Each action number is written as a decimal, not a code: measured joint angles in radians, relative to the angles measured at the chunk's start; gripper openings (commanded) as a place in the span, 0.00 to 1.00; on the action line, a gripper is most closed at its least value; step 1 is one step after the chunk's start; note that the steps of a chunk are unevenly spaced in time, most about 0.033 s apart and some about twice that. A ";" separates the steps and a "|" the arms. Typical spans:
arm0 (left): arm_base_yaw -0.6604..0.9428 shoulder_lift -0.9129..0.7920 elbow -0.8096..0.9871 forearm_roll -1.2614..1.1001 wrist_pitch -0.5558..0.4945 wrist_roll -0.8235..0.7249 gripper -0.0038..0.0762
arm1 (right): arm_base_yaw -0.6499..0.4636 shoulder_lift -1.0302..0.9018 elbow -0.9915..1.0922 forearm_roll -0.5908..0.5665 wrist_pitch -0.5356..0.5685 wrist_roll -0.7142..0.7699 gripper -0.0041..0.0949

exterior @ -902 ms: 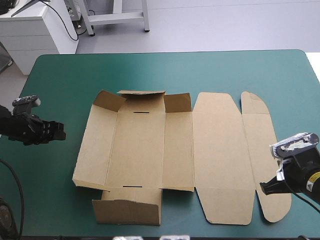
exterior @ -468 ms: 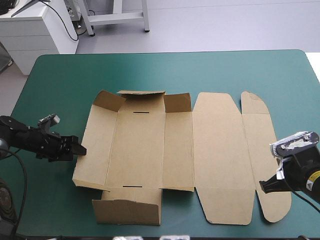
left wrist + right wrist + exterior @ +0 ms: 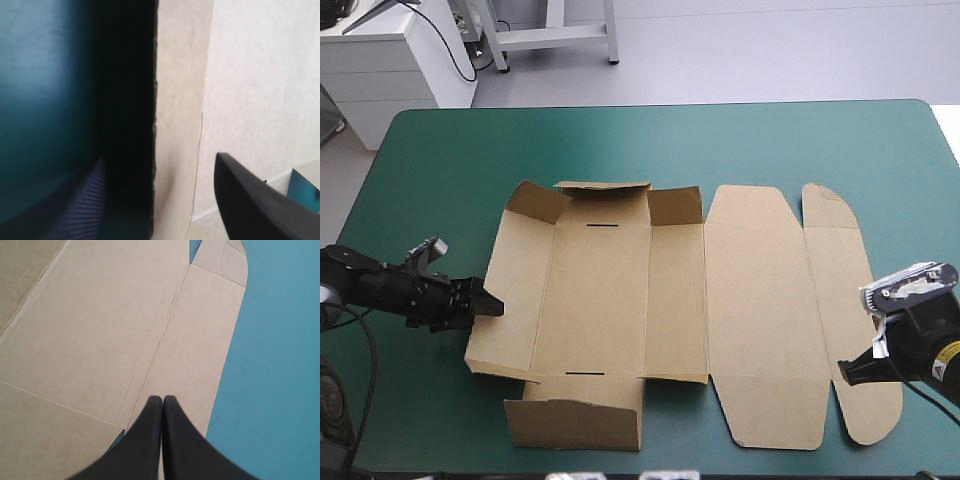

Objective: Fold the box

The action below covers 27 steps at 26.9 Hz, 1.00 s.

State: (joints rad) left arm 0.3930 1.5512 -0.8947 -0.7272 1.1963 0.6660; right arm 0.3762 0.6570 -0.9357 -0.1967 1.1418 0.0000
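At the near right corner of the box [image 3: 620, 290], the right end effector [image 3: 855, 372] hung over the rounded outer flap [image 3: 835, 260] with its fingers pressed together. At the box's left edge the left end effector [image 3: 480, 303] stood with fingers apart, one on either side of the rim of the left wall [image 3: 515, 290]. To do this step well, I judged, it should seat deeper on that rim, clamp squarely and swing the wall up along its crease without dragging the sheet. The box lay mostly flat in the middle of the table [image 3: 650, 140], not yet a tray, and held nothing.

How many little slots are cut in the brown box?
2. The far slot sits by the box's raised back flap; the near slot sits by the front flap. More could hide under raised flaps.
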 measured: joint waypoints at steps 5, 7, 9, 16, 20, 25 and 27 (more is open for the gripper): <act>-0.031 0.000 0.019 0.001 -0.003 -0.001 0.61 | 0.000 0.000 0.000 0.000 -0.001 0.000 0.03; -0.048 0.000 0.030 0.001 -0.003 0.002 0.60 | 0.000 0.000 0.000 0.000 -0.001 0.000 0.03; -0.058 0.000 0.035 0.002 -0.002 -0.002 0.58 | 0.000 0.000 0.000 0.000 -0.001 0.000 0.03; -0.058 0.000 0.035 -0.007 -0.004 -0.041 0.21 | 0.000 0.000 0.000 0.008 -0.001 0.000 0.03; -0.058 0.000 0.043 -0.015 -0.005 -0.044 0.04 | 0.000 0.000 0.000 0.012 -0.003 0.000 0.03; -0.058 -0.001 0.045 -0.043 0.013 -0.002 0.04 | 0.000 0.000 0.000 0.015 -0.003 0.000 0.03; -0.058 -0.002 0.046 -0.057 0.014 0.031 0.04 | 0.000 0.000 0.000 0.016 -0.003 0.000 0.03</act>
State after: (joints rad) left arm 0.3346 1.5494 -0.8491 -0.7843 1.2101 0.6966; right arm 0.3762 0.6570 -0.9357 -0.1805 1.1390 0.0000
